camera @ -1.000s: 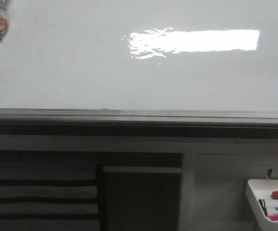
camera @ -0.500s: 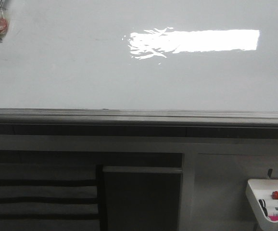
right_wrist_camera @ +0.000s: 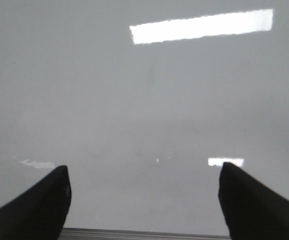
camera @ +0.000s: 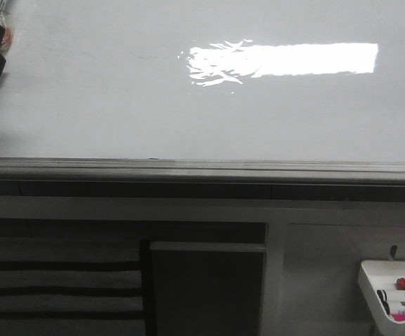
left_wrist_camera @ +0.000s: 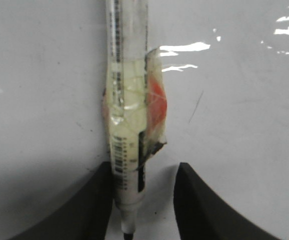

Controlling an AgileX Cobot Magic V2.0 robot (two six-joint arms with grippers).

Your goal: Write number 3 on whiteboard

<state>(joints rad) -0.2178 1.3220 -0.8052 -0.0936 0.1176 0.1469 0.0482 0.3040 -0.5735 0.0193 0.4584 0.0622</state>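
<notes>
Glossy whiteboard [camera: 118, 105] is blank before me, no 3 yet; my left gripper [left_wrist_camera: 142, 200] straddles the light, slick marker [left_wrist_camera: 127, 100] at far left, fingers parted, so I'd pinch its taped middle; right gripper [right_wrist_camera: 144, 200] gapes empty.
</notes>
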